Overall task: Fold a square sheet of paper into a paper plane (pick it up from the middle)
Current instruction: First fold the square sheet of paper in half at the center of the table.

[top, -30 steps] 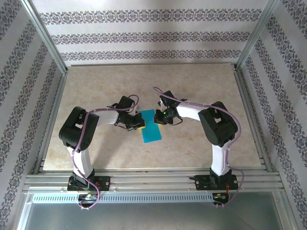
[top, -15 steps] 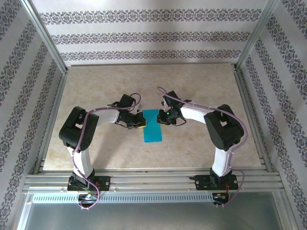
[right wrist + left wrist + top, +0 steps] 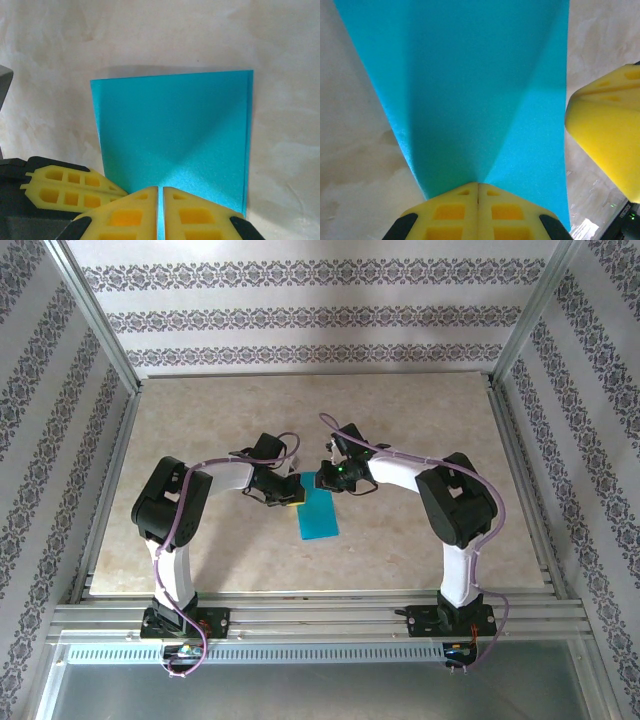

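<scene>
Since a second ago the left arm has leaned in, with the left tool (image 3: 293, 493) staying almost in place at the edge of the thin teal-blue sheet of paper (image 3: 320, 518). The right arm had swung out slightly and is back where it was. The sheet itself has hardly shifted.

It is folded into a long narrow rectangle and lies on the pale marble-patterned bench (image 3: 200, 430), with one arm on either side of it. Both tools are at the sheet, the left tool at its long left edge and the right tool (image 3: 325, 478) over the far edge just beside.

From the left wrist, the yellow padded fingers (image 3: 455, 212) are clenched flat together with the sheet's edge nipped between their tips. The sheet fans away from them along a soft crease, one side lit and the other in shade. A yellow finger of the right tool sits just off the sheet's edge at the right of that view.

From the right wrist, that tool's fingers (image 3: 195, 215) are slightly open above the sheet, with a thin sliver of teal showing in the slit between them. Beyond them the sheet spreads flat, its doubled edges visible along one side, and the left tool's finger lies close against the sheet's near corner.
</scene>
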You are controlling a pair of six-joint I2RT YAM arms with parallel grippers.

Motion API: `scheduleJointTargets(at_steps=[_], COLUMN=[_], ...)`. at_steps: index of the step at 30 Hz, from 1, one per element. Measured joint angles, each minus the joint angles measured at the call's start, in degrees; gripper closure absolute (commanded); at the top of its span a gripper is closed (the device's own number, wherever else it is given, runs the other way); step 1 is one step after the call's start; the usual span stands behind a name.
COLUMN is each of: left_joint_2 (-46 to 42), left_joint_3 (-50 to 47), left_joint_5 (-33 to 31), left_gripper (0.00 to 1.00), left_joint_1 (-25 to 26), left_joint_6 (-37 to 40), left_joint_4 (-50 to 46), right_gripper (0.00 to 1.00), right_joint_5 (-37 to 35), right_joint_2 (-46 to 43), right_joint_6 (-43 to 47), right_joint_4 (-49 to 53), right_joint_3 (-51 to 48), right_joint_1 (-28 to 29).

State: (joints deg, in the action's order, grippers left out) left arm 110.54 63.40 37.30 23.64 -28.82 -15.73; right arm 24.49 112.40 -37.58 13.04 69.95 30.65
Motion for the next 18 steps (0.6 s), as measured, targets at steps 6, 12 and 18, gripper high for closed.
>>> scheduleJointTargets(at_steps=[6,12,18], left_joint_2=[0.0,0.0,-0.4], left_joint_3=[0.0,0.0,-0.2], left_joint_5=[0.0,0.0,0.0], left_gripper=[1.0,1.0,0.94], left_joint_1=[0.0,0.0,0.0], left_joint_6=[0.0,0.0,-0.7], left_joint_4=[0.0,-0.2,0.1], right_gripper=[0.88,0.89,0.9], right_joint_5=[0.0,-0.1,-0.7], right_joint_2=[2.3,4.8,5.1], right_joint_6=[0.0,0.0,-1.0], right_joint_4=[0.2,0.4,0.3], right_joint_3=[1.8,3.3,3.5], right_joint_1=[0.3,1.1,1.1])
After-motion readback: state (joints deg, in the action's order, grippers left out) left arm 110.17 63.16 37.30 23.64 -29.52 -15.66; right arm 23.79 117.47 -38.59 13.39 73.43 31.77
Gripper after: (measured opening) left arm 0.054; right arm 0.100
